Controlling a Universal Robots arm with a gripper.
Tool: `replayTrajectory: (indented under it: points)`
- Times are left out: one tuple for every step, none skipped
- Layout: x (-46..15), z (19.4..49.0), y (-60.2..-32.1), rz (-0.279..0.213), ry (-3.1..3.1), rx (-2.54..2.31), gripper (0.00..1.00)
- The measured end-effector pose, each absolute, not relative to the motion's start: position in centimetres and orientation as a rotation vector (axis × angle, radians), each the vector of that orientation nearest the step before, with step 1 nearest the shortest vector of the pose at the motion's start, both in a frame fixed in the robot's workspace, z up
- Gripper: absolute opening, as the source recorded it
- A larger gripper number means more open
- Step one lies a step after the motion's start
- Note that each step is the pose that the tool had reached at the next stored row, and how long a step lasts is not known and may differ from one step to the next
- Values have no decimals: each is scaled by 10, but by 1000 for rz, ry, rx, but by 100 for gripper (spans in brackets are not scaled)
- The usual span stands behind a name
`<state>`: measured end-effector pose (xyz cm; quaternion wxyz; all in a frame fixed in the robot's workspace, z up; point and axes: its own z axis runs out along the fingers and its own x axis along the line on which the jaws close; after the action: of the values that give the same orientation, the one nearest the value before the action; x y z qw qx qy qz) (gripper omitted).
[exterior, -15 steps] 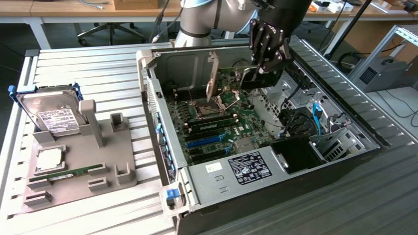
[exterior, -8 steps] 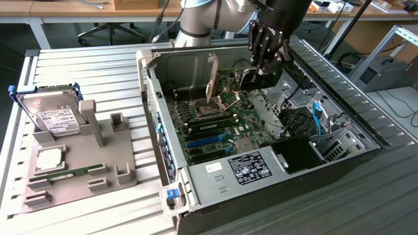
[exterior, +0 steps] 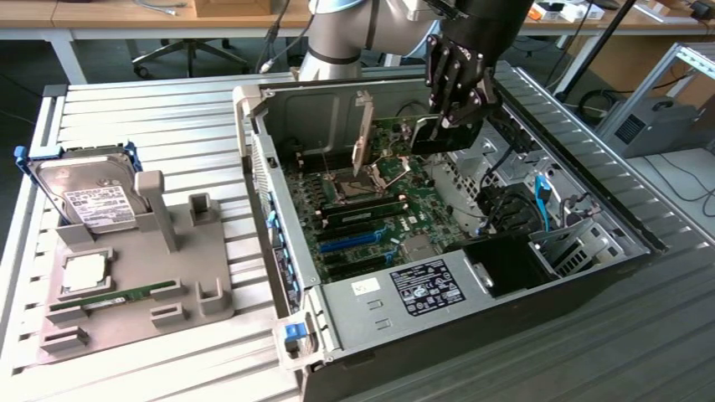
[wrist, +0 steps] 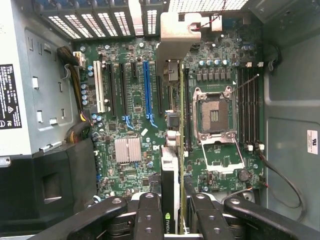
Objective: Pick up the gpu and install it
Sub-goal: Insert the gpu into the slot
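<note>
Now the pincer is clenched on the gpu, holding it on its edge above the motherboard inside the open computer case, so the putting-in step seems begun, and I think the card must line up straight with a slot.

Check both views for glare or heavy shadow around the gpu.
Exterior view: even room light, gpu dark against the case interior, no glare on it. Wrist view: the gpu's bracket washed pale by glare; black cover beside the motherboard in deep shadow.
</note>
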<state>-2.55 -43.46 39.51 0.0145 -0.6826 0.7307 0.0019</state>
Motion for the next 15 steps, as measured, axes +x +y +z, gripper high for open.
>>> replayTrajectory:
  points:
    - [-26,395,-435,6,2275,-2125,27]
    - [-26,395,-435,6,2275,-2125,27]
    - [-26,395,-435,6,2275,-2125,27]
    - [-26,395,-435,6,2275,-2125,27]
    - [-26,395,-435,6,2275,-2125,27]
    - [-25,394,-434,6,2274,-2125,27]
    - [-26,394,-434,6,2274,-2125,27]
    - [-26,393,-434,6,2275,-2125,27]
    - [-26,391,-434,6,2275,-2125,27]
    - [-26,390,-434,6,2275,-2125,27]
    - [-26,389,-434,6,2275,-2125,27]
    - [-26,388,-434,6,2275,-2125,27]
    - [-26,387,-434,6,2275,-2125,27]
    - [-26,387,-434,6,2275,-2125,27]
    - [-26,386,-434,6,2275,-2125,27]
